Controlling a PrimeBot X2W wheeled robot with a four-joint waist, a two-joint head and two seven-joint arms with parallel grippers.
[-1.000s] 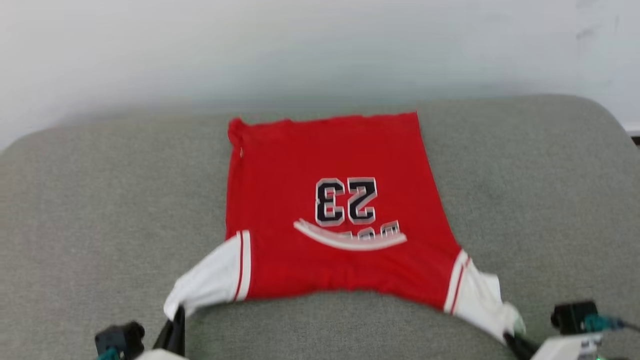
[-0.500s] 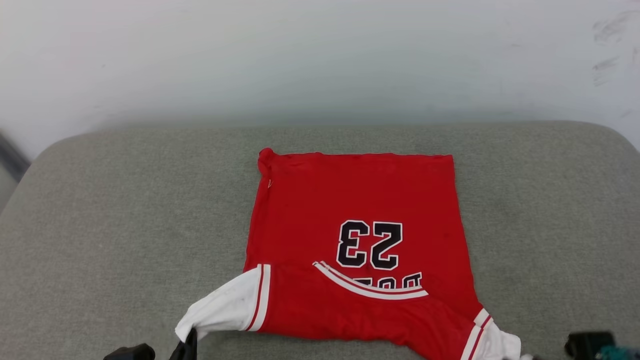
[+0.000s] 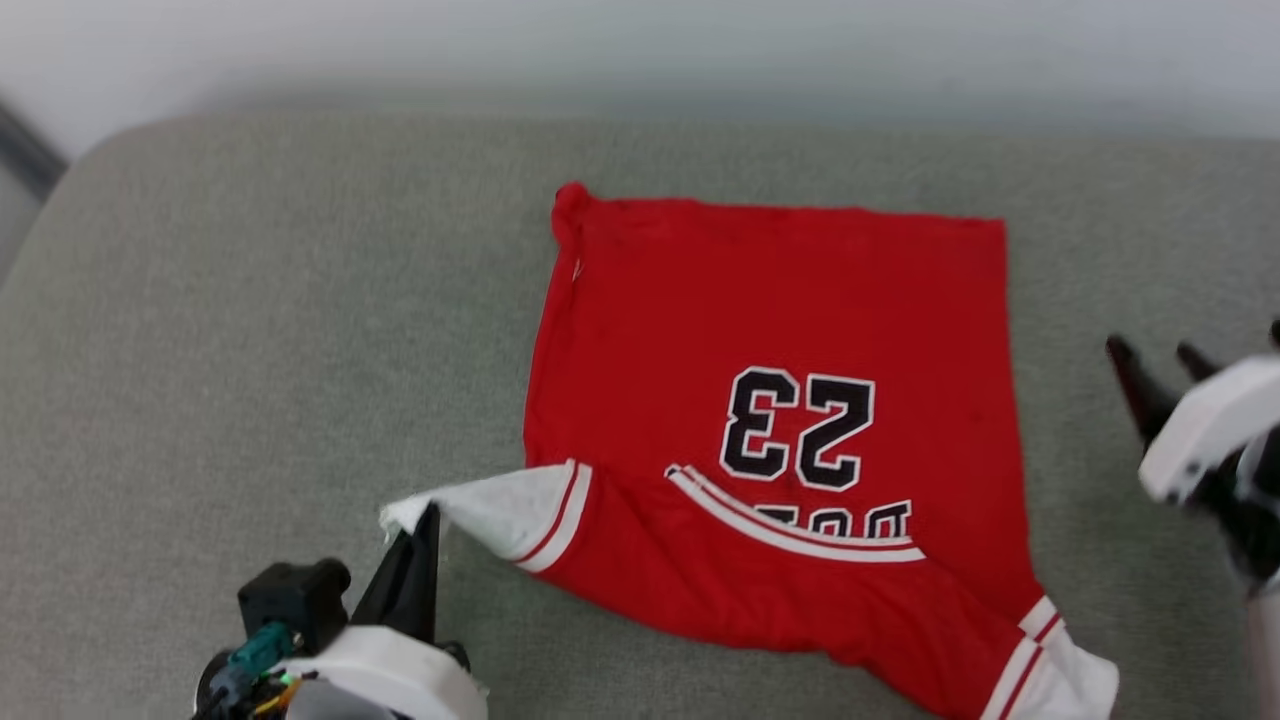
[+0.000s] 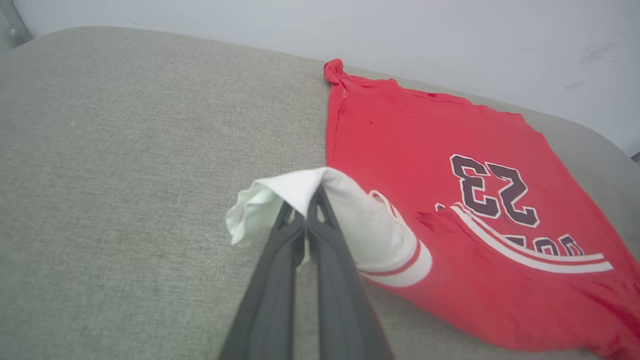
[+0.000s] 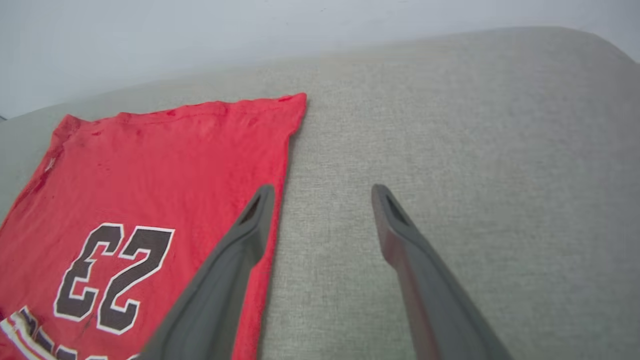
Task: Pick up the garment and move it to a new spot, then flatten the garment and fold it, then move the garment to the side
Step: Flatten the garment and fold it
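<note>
At centre in the head view, shifted toward three o'clock, the bright red jersey T-shirt with a black 23 lies mostly flat on the grey woven cushion, its collar edge folded over the lettering. At the shirt's eight o'clock the left claw is pinched tight on the white sleeve, lifting it. At three o'clock the right claw hangs spread wide, holding nothing, near the shirt's side edge. Pulling by that one sleeve would likely skew and rumple the body, and the thin pinch could slip free.
</note>
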